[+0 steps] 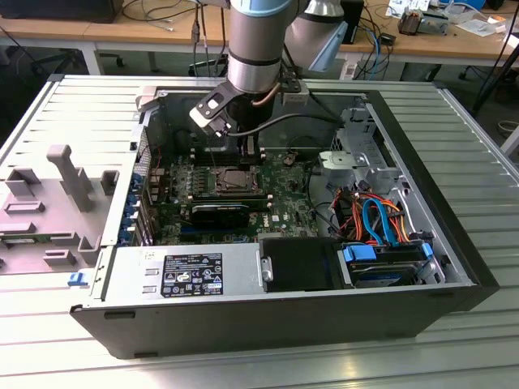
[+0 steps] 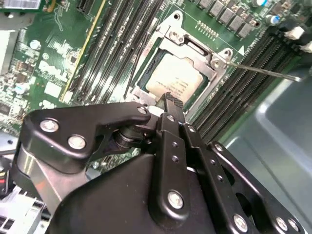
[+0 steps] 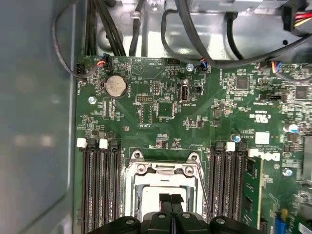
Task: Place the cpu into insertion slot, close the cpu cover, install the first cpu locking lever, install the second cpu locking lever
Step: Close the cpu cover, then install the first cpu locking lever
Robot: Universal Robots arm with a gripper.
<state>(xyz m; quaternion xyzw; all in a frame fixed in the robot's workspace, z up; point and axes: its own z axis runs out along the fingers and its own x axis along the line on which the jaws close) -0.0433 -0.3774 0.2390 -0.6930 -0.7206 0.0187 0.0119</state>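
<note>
hand [image 3: 170,199] clenched, empty, poised just above chip [image 2: 176,77] | cover [image 2: 192,46] looks down, lever [image 2: 265,72] unlatched | risk: hand skids off thin lever, scratches board [image 3: 161,109]

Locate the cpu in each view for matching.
Exterior view: the cpu sits mid-board, directly under the gripper.
Second wrist view: the cpu lies framed by the cpu cover, beyond the gripper.
First wrist view: the cpu lies beside the gripper.
Shared landmark: black memory slots flanking it.
</note>
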